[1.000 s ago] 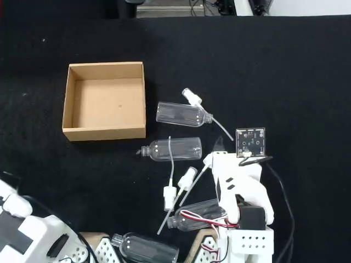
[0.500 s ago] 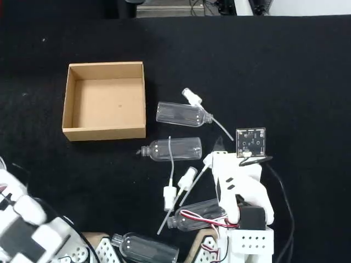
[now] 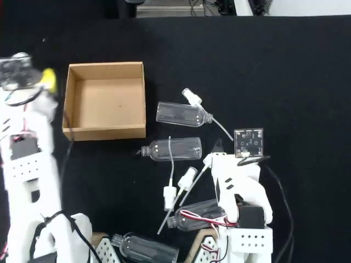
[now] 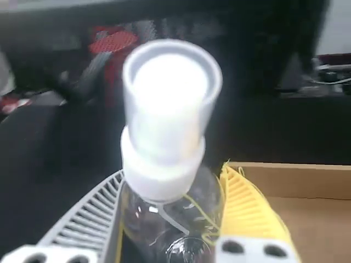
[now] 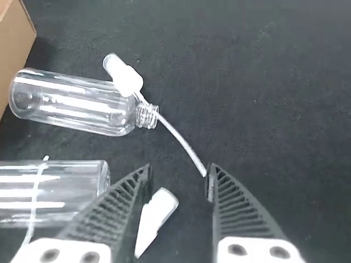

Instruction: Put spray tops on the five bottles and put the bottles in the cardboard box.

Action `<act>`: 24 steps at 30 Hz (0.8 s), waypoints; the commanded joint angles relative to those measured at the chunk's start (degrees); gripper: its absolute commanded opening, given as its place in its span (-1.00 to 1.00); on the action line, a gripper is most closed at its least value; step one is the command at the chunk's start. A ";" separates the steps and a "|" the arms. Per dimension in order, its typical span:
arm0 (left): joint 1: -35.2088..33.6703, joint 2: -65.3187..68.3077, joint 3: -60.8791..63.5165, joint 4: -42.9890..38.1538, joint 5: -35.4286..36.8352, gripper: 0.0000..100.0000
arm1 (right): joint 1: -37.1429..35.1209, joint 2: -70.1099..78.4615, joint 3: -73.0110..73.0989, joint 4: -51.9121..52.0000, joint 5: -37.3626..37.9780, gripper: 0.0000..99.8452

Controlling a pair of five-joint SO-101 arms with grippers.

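Black tabletop (image 3: pixel 285 71); cables (image 3: pixel 211 6) along the upper edge. My left fingers (image 4: pixel 247 208) clench a capped bottle (image 4: pixel 167 82), upper left beside the cardboard box (image 3: pixel 104 133); my right fingers (image 5: pixel 236 213), spread, flank a loose spray top (image 5: pixel 153 213), lower centre.

A brown cardboard box (image 3: pixel 104 133), matt and papery, sits on a black tabletop (image 3: pixel 285 71) covered in matt, slightly fuzzy cloth. Right of the box lie clear plastic bottles (image 3: pixel 184 114), smooth and glossy with bright glints, and white plastic spray tops (image 3: pixel 187 176) with thin translucent tubes. Left of the box, the left gripper (image 4: pixel 173 172) pinches a clear glossy plastic bottle (image 4: pixel 164 227) with a frosted cap (image 4: pixel 170 82) between ribbed matt plastic fingers (image 4: pixel 249 213), one grey, one yellow. The right gripper (image 5: pixel 178 170) has ribbed black matt plastic fingers.
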 commanded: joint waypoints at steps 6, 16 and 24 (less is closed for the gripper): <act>10.15 18.37 -8.22 -14.86 0.09 -0.94 | -0.35 -5.49 -0.31 -1.58 -0.09 -0.72; 11.38 30.42 -8.31 -27.52 0.44 -0.94 | -0.35 -5.49 -0.31 -1.58 -0.09 -0.72; 12.00 40.18 -15.60 -27.52 0.44 -0.94 | -0.35 -5.49 -0.31 -1.58 0.09 -0.72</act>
